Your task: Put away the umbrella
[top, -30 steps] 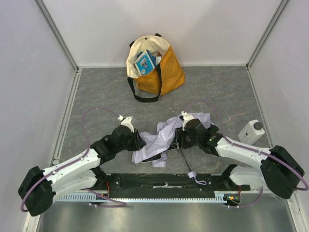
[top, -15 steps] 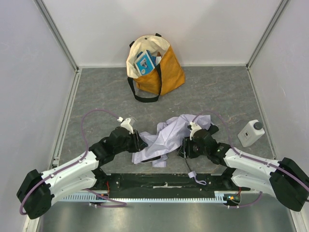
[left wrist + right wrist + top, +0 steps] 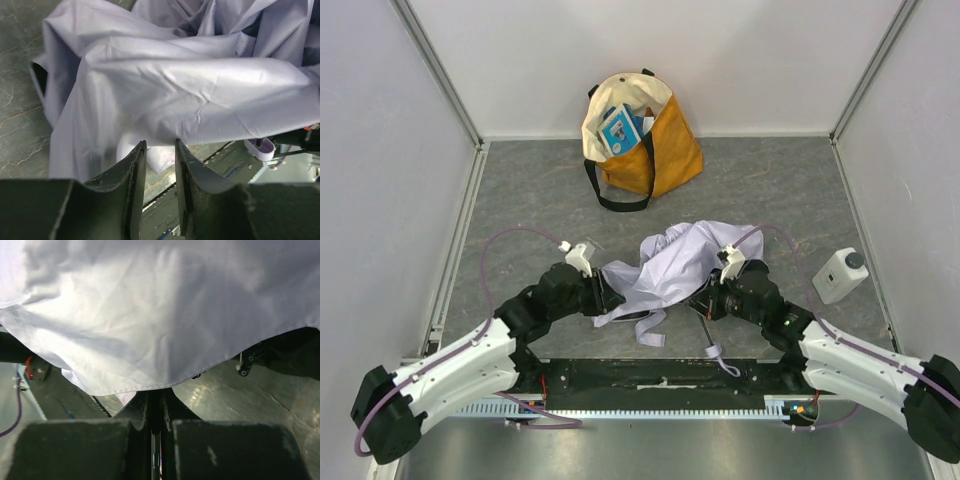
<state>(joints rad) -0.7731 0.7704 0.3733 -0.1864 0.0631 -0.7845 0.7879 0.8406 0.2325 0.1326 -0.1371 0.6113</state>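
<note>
The umbrella (image 3: 675,265) lies crumpled mid-table, its pale lavender canopy bunched between my two grippers. Its black shaft (image 3: 705,330) and lavender strap (image 3: 718,352) trail toward the near edge. My left gripper (image 3: 610,297) sits at the canopy's left edge. In the left wrist view its jaws (image 3: 160,145) stand a narrow gap apart under the umbrella's (image 3: 200,90) hem, with nothing seen between them. My right gripper (image 3: 708,303) is tucked under the canopy's right side. In the right wrist view it (image 3: 156,392) is shut, its tips meeting at the umbrella's (image 3: 160,315) hem.
A mustard-and-cream tote bag (image 3: 650,140) stands open at the back wall with a blue packet inside. A white bottle (image 3: 840,272) sits at the right. A black rail (image 3: 660,375) runs along the near edge, and walls close in three sides.
My right gripper moved toward the near edge and closed at the canopy's hem. The canopy spread out to the right over it. My left gripper barely shifted.
</note>
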